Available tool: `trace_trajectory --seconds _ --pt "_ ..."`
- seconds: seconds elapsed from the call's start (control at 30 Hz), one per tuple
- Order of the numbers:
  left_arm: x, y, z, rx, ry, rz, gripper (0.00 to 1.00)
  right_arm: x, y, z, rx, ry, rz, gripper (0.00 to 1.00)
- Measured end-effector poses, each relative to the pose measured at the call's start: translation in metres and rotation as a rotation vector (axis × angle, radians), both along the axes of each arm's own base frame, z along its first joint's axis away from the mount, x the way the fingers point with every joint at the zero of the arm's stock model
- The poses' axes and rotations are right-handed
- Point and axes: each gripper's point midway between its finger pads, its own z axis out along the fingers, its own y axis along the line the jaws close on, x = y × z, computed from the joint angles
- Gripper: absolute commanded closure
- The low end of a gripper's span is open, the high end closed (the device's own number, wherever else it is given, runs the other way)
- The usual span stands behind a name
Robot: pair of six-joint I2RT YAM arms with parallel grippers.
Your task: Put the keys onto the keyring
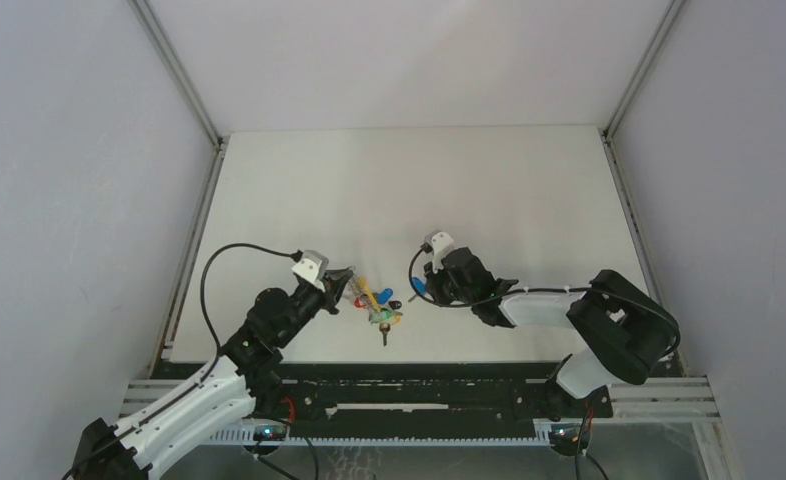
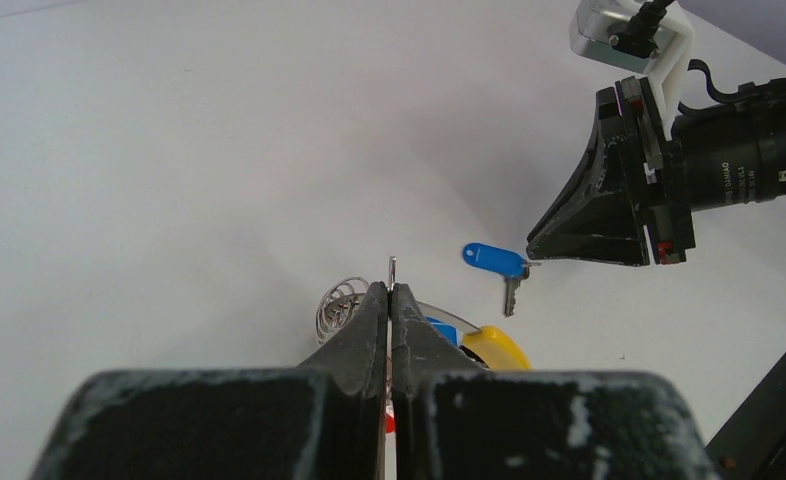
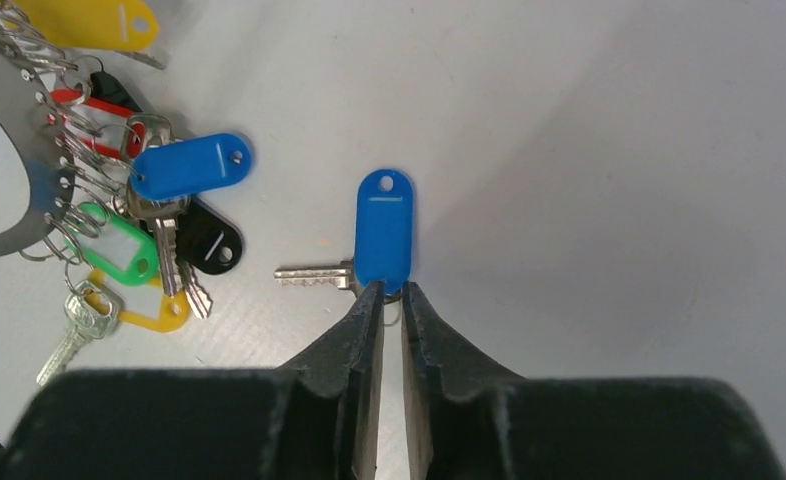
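Black fingers of the left tool (image 2: 391,300) are pressed together on a thin metal sliver that stands up between their tips. I take it for the free end of the grey, coil-like metal keyring (image 2: 340,302), pinned there so that a key can be threaded over it. The rest of the keyring sits just under that tool. On it is a bunch of small metal keys with coloured plastic tags (image 3: 159,200): yellow, red, blue, green and black.

A little beyond the bunch, and apart from it, the right tool (image 3: 389,297) is slightly open at the loose blue-tagged metal key (image 3: 384,232). Its parted fingertips are where the tag meets the blade, so the tag points away from the fingers and the blade juts sideways. A grip there would probably serve to steer the key's small ring toward the pinned end.

I cannot tell whether the key rests on the white bench (image 1: 469,180) or is just clear of it. The two tools face each other, near but not touching.
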Motion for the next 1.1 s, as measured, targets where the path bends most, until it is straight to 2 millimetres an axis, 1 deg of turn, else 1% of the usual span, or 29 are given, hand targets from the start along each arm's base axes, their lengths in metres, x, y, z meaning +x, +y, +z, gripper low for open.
trace_trajectory --seconds 0.13,0.27,0.4,0.47,0.57,0.63,0.73,0.93,1.1 --pt "0.000 0.000 0.000 0.000 0.000 0.002 1.00 -0.005 -0.007 -0.004 -0.014 0.040 -0.006 0.79" --pt "0.000 0.000 0.000 0.000 0.000 0.002 1.00 -0.013 -0.023 -0.001 -0.042 0.102 -0.025 0.72" --pt "0.000 0.000 0.000 0.000 0.000 0.002 0.99 -0.011 -0.028 0.019 -0.066 0.136 -0.033 0.69" --pt "0.000 0.000 0.000 0.000 0.000 0.002 1.00 -0.006 -0.025 0.034 -0.080 0.135 -0.030 0.69" --pt "0.001 0.001 0.000 0.000 -0.001 0.006 1.00 -0.002 -0.016 0.051 -0.130 0.138 -0.009 0.69" --pt "0.001 0.002 0.000 0.000 -0.001 0.011 1.00 -0.001 -0.009 0.054 -0.172 0.148 0.010 0.69" --pt "0.002 0.004 0.001 -0.001 -0.003 0.023 1.00 -0.001 0.001 0.048 -0.258 0.180 0.034 0.69" --pt "0.005 0.012 0.001 0.003 -0.004 0.072 1.00 -0.003 0.004 0.023 -0.454 0.265 0.060 0.70" --pt "0.007 0.017 -0.001 0.009 0.000 0.104 1.00 -0.004 0.004 0.019 -0.562 0.275 0.069 0.73"
